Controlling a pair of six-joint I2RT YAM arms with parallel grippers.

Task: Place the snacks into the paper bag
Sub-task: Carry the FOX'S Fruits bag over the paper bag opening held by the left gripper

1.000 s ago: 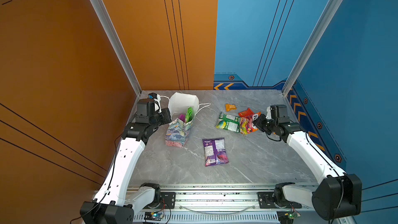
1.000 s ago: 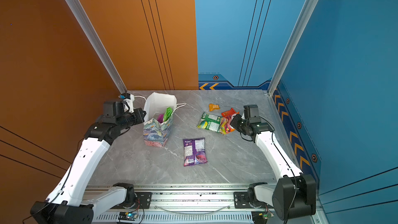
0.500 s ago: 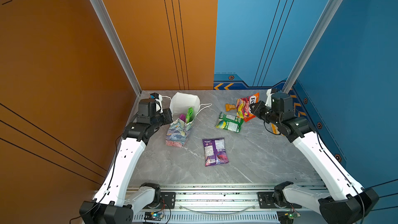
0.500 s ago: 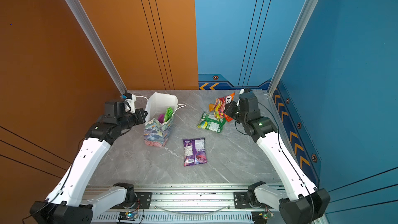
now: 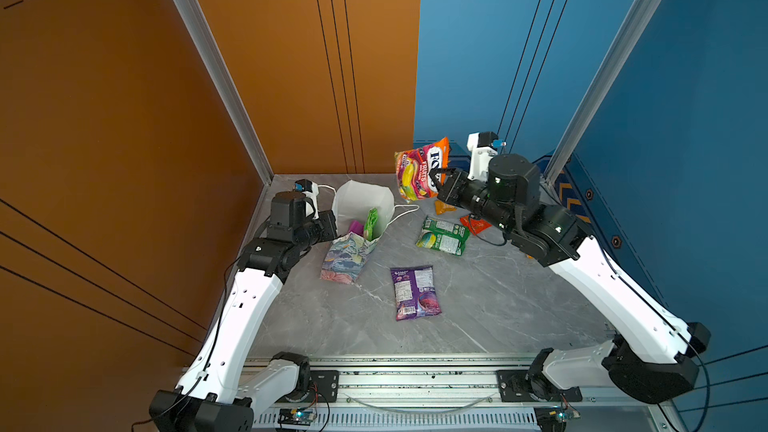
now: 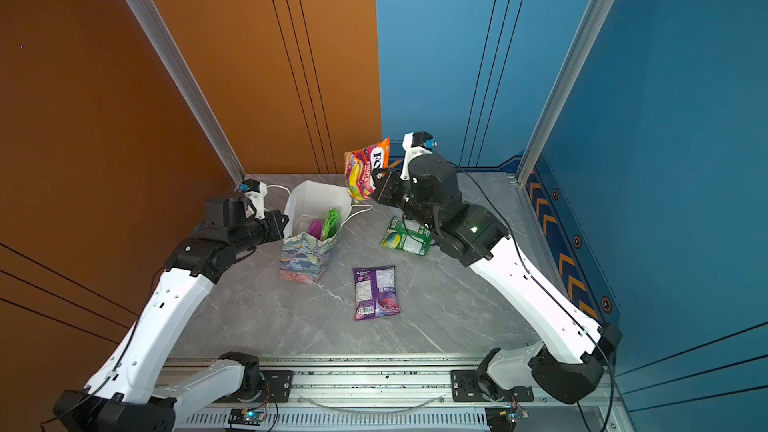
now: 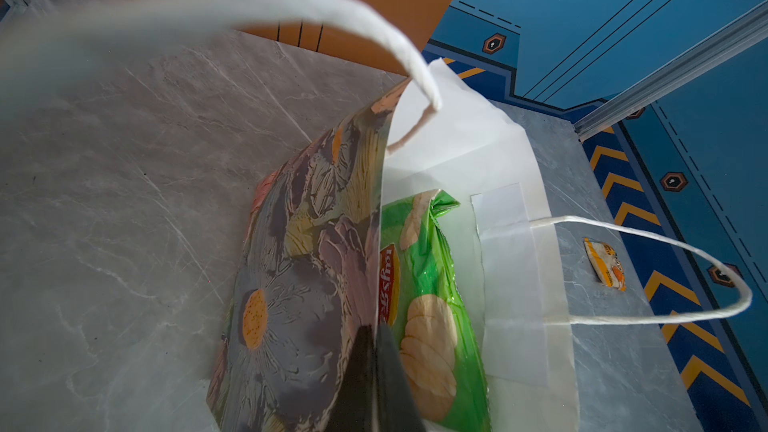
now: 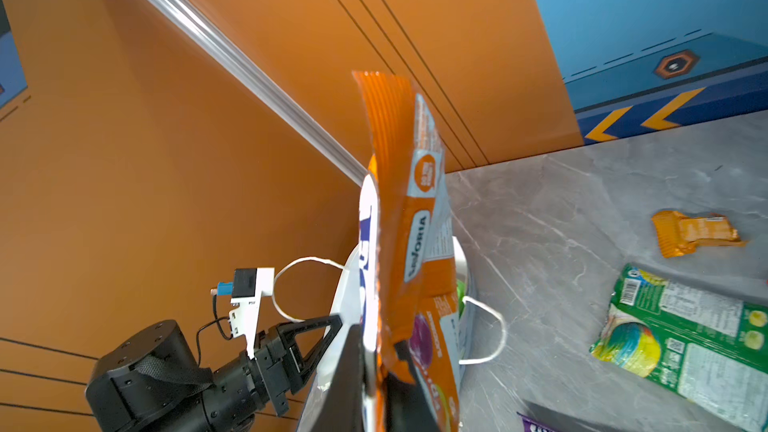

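Observation:
The paper bag (image 5: 347, 257) (image 6: 309, 253) stands tilted at the table's left, floral outside, white inside. My left gripper (image 5: 332, 228) (image 7: 376, 334) is shut on its near rim, and the mouth gapes. A green packet (image 5: 371, 224) (image 7: 428, 284) and a magenta one (image 6: 315, 227) sit inside. My right gripper (image 5: 436, 184) (image 8: 380, 351) is shut on an orange fruit-candy packet (image 5: 419, 168) (image 6: 365, 170) (image 8: 399, 184), which hangs in the air just right of the bag's mouth. On the table lie a green packet (image 5: 442, 236), a purple one (image 5: 415, 292), a red one (image 5: 476, 224) and a small orange one (image 8: 694, 232).
The bag's white cord handles (image 7: 648, 317) loop out on both sides. The orange wall (image 5: 291, 76) stands close behind the bag and the blue wall (image 5: 665, 160) runs along the right. A metal rail (image 5: 415, 371) borders the table's front.
My right gripper lifted the orange fruit-candy packet off the table and carried it up and leftward, close to the bag's mouth. My left gripper kept its hold on the rim.

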